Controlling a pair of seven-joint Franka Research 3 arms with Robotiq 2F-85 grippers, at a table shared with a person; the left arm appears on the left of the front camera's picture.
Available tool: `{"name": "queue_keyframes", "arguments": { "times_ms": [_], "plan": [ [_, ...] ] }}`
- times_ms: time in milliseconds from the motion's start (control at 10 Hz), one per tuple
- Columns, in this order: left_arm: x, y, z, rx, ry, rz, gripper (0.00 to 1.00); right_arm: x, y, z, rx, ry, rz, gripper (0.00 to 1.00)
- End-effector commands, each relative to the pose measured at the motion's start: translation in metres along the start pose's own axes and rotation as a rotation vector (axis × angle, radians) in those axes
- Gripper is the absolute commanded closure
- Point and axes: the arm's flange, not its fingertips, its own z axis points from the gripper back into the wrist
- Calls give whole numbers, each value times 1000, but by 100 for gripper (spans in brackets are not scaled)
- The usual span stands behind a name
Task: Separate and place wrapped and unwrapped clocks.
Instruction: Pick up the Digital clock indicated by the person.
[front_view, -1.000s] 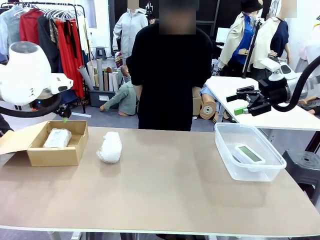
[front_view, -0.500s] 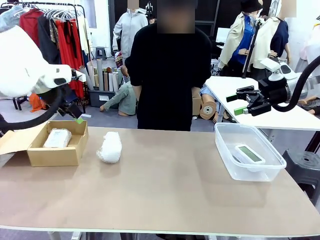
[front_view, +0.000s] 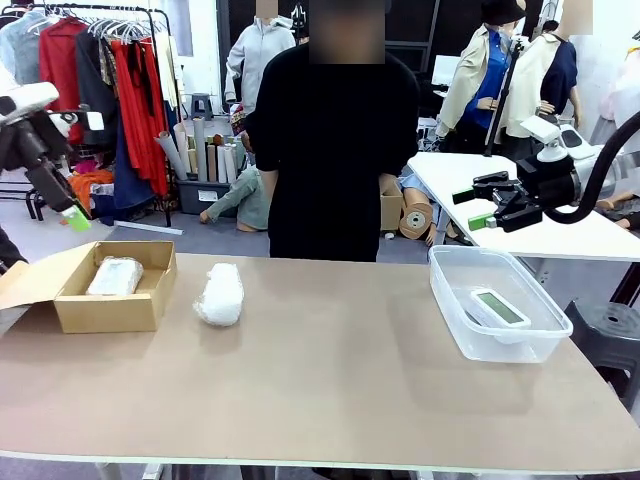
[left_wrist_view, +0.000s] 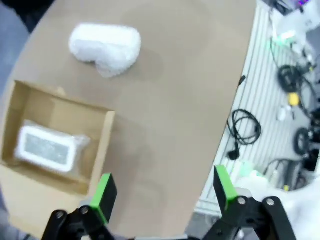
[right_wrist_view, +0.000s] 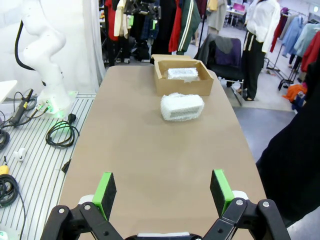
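Note:
One bubble-wrapped clock (front_view: 115, 275) lies inside the open cardboard box (front_view: 150, 312) at the table's left. A second bubble-wrap bundle (front_view: 220, 293) lies on the table just right of the box. The bare white clock (front_view: 498, 307) rests in the clear plastic tub (front_view: 455, 335) at the right. My left gripper (front_view: 72, 215) hangs high, up and left of the box, open and empty. From the left wrist view its open gripper (left_wrist_view: 165, 189) looks down on the bundle (left_wrist_view: 105, 47) and the boxed clock (left_wrist_view: 47, 147). My right gripper (front_view: 472, 208) is open above the tub's far side.
A person in black (front_view: 335, 150) stands at the far edge, hands off the table. The right wrist view shows its open gripper (right_wrist_view: 162, 192) facing along the table toward the bundle (right_wrist_view: 182, 106) and box (right_wrist_view: 182, 89). A white side table (front_view: 560, 235) stands behind the tub.
My left arm has swung up and away to the left from above the box. The right arm, the clocks and the containers have not moved.

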Motion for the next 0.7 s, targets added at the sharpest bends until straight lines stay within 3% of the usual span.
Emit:
{"name": "queue_keyframes", "arguments": {
  "times_ms": [0, 100, 200, 300, 400, 600],
  "plan": [
    [8, 27, -3, -52, -135, -188, 0, 2, 0, 1, 0, -1, 4, 0],
    [4, 35, -6, -83, -238, -248, 0, 2, 0, 1, 0, -1, 4, 0],
    [-2, 42, -14, -34, -365, -304, 0, 2, 0, 1, 0, -1, 4, 0],
    [-5, 47, -20, -38, -441, -303, 0, 2, 0, 1, 0, -1, 4, 0],
    [4, 35, -6, -8, -233, -235, 0, 2, 0, 1, 0, -1, 4, 0],
    [4, 35, -6, -8, -233, -235, 0, 2, 0, 1, 0, -1, 4, 0]
  ]
}}
